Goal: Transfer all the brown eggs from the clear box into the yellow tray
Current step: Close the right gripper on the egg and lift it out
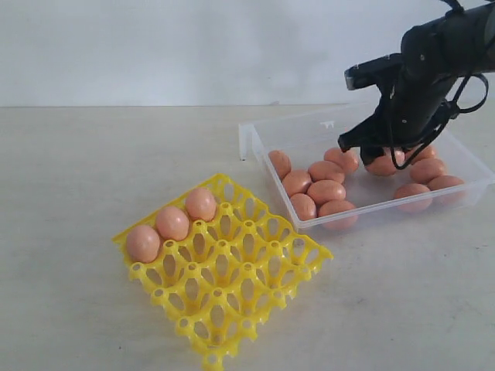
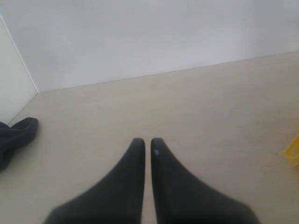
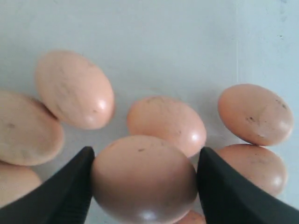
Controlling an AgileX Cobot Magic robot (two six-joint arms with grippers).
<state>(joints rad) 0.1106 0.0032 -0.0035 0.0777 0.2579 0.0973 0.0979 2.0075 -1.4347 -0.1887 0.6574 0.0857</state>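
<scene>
In the right wrist view, my right gripper (image 3: 145,154) is shut on a brown egg (image 3: 145,182), one black finger pressing each side. Several other brown eggs (image 3: 166,123) lie below it on the floor of the clear box (image 3: 187,42). From the exterior view the right gripper (image 1: 384,158) reaches down into the clear box (image 1: 255,139) at its far right, among the eggs (image 1: 325,191). The yellow tray (image 1: 232,286) sits front left with three eggs (image 1: 172,222) along its far-left row. My left gripper (image 2: 145,142) is shut and holds nothing, over bare table.
A corner of the yellow tray (image 2: 293,151) shows at the edge of the left wrist view. A dark object (image 2: 16,135) lies at that view's other side, near the wall. The box's near wall (image 1: 371,210) stands between the eggs and the tray.
</scene>
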